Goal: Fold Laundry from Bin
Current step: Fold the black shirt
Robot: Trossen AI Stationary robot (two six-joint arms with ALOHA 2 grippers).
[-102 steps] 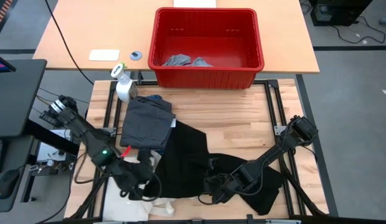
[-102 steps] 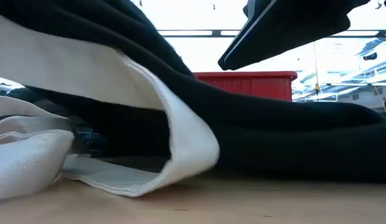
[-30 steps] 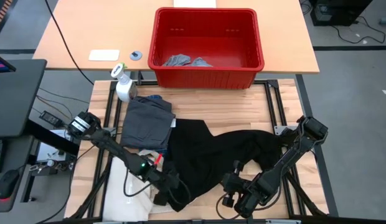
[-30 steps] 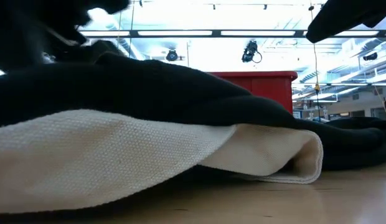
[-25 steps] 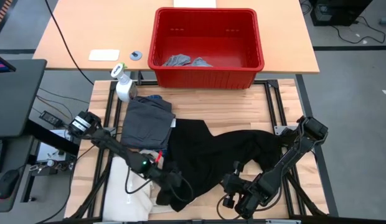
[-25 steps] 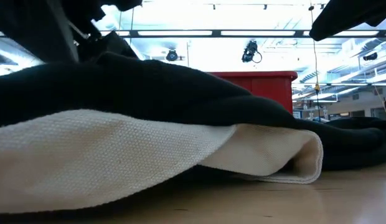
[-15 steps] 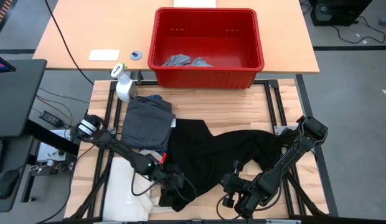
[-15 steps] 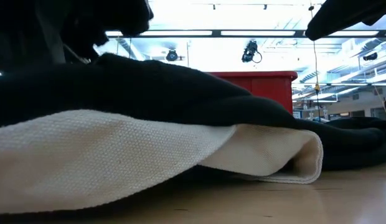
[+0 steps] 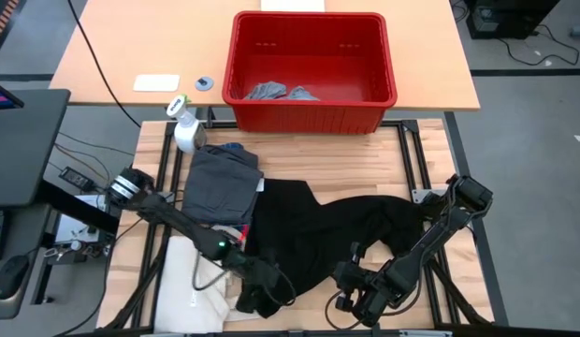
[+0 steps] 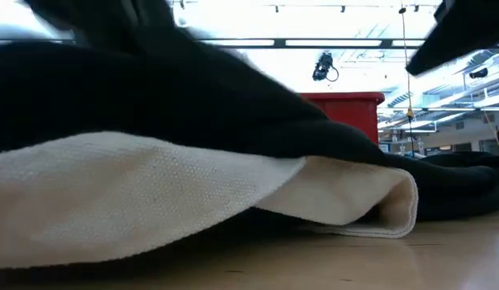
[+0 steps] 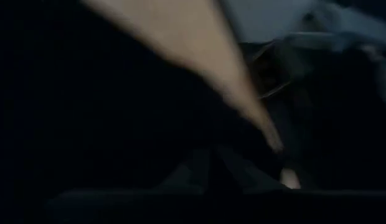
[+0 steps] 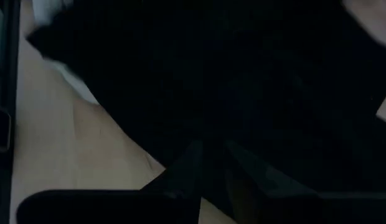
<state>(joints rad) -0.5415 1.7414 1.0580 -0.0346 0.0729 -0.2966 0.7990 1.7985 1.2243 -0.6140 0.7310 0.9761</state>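
black piece (image 9: 318, 234) long axis L-R, both claws on near edge

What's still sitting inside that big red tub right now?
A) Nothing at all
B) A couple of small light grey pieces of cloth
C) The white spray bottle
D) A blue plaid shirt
B: in the high view, small light grey pieces lie on the floor of the red tub, toward its front wall, while the spray bottle stands outside it on the table.
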